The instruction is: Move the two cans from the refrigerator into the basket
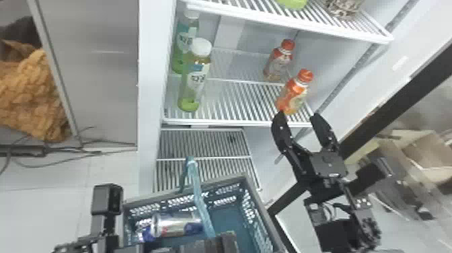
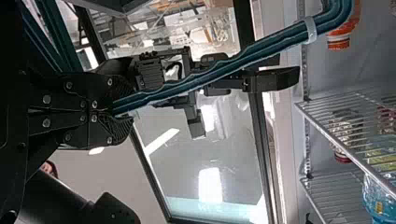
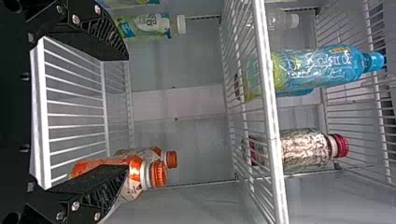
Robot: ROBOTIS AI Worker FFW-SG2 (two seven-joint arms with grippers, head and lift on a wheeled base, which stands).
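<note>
- We've got one silver can (image 1: 175, 223) lying in the basket (image 1: 259, 206), plus a blue-and-silver bit (image 1: 147, 232) beside it, probably can number two.
- So we'd call the loading basically done, maybe just clearing the right pincer (image 1: 297, 115) away, which is spread by the shelf (image 1: 218, 122).
- Our left pincer (image 2: 123, 112) is pinching the basket's handle (image 2: 224, 69).
- Our count: one basket, one sure can, two green bottles (image 1: 195, 82), two orange-capped bottles (image 1: 294, 94) on that shelf.

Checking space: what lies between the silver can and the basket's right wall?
In the head view, the basket handle crosses there, then basket floor.
</note>
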